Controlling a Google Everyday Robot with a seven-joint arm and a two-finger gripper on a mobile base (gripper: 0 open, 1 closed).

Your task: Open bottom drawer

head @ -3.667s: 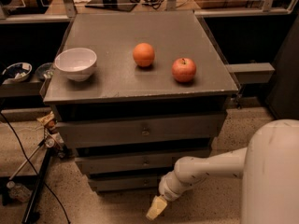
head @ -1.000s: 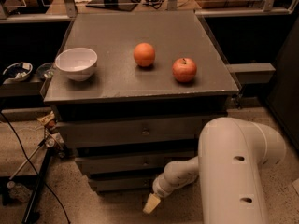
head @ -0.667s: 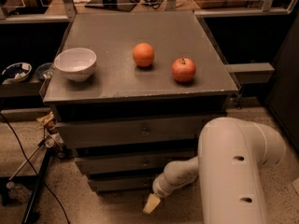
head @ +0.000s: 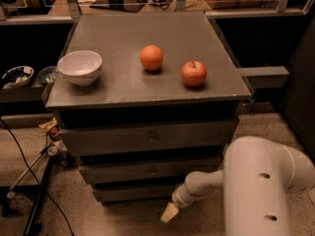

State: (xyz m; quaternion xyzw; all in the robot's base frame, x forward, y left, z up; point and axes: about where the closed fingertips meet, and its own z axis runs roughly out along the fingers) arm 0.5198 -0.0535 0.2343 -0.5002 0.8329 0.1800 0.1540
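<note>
The bottom drawer (head: pixel 133 192) is the thinnest grey strip at the foot of the cabinet, below the mid-sized front (head: pixel 147 171) and the tallest top front (head: pixel 147 138). It sits flush and closed; its knob is hard to make out. My gripper (head: pixel 170 213) hangs low over the floor, just in front of and slightly below the right part of the bottom drawer. Its tan tip points down and left. My white arm (head: pixel 261 186) fills the lower right.
On the cabinet top (head: pixel 118 90) stand a white bowl (head: pixel 79 66), an orange (head: pixel 151 57) and a red apple (head: pixel 194 73). A black cable and stand (head: pixel 37 200) lie on the floor at left. A shelf with dishes (head: pixel 17 76) is at far left.
The arm has swung in from the right since the earliest frame, but the gripper appears in about the same place. Over the last second only the arm and gripper visibly move. The drawers stay closed.
</note>
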